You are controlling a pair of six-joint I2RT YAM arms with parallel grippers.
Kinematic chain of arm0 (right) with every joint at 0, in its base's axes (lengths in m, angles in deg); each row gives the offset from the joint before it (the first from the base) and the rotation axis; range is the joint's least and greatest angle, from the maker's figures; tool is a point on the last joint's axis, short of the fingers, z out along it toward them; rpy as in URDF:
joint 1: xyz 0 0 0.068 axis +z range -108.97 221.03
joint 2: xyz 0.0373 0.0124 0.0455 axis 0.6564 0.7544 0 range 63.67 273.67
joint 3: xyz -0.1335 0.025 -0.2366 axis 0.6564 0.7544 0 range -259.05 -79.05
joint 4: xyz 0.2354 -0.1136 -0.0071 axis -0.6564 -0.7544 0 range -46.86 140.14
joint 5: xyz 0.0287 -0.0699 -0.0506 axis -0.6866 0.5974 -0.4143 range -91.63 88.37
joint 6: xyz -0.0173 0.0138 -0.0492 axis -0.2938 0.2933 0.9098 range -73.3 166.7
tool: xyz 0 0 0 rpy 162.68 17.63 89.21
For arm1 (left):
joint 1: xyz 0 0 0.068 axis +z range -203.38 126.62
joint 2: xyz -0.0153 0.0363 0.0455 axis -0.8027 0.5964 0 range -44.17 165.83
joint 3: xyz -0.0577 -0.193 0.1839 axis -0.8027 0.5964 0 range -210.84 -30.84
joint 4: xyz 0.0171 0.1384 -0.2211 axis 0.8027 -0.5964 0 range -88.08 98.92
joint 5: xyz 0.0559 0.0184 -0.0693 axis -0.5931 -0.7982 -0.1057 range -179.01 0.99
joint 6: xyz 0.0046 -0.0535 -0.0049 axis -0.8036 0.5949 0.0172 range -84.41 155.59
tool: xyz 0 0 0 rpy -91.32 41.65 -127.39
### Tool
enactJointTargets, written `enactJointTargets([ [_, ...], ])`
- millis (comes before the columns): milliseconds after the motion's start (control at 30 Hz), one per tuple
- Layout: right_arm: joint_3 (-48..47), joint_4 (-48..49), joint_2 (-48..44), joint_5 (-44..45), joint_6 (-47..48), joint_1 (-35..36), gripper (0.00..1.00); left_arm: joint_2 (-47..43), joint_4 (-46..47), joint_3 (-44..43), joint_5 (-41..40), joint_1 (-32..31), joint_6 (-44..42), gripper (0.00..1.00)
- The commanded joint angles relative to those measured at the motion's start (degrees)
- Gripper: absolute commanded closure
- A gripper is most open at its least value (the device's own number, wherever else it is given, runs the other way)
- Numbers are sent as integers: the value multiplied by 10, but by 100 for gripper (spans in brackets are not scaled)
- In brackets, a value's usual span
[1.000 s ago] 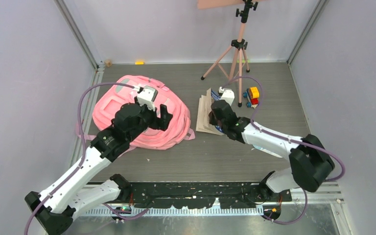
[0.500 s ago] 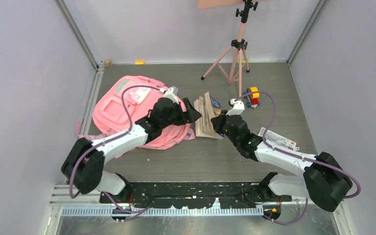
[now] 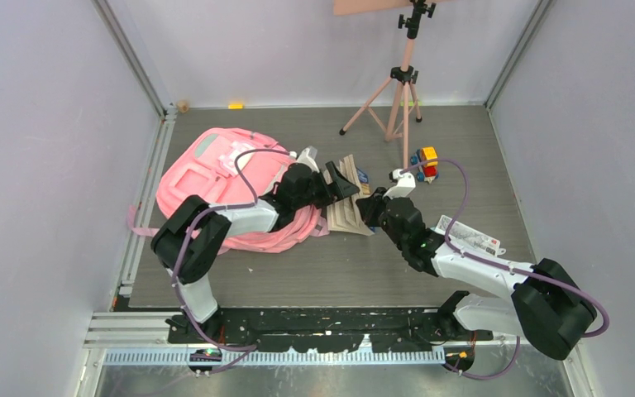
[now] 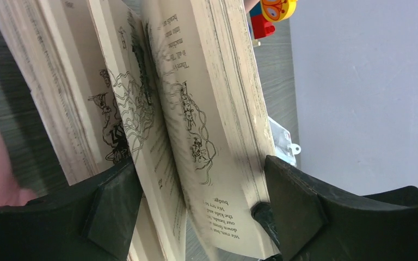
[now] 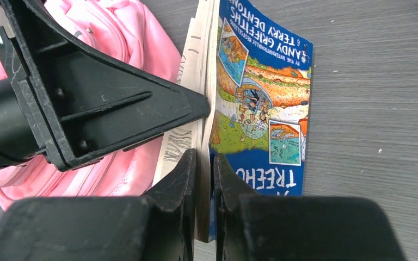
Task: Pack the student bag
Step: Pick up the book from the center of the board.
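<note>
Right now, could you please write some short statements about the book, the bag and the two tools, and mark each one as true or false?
1. The right tool is shut on the book. True.
2. The left tool is shut. False: its jaws stand open, with pages of the book between them.
3. The book lies inside the student bag. False: it is outside, beside the bag.
4. A colourful toy stands on the side of the book away from the bag. True.
</note>
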Motion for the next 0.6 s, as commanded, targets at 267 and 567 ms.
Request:
enactJointTargets([
  [267,-11,56,-2,-25,11,0,100,23,54,-36,-1,-3,15,21],
  [567,-30,38,32,-47,34,0,99,32,92,-37,13,-4,38,18],
])
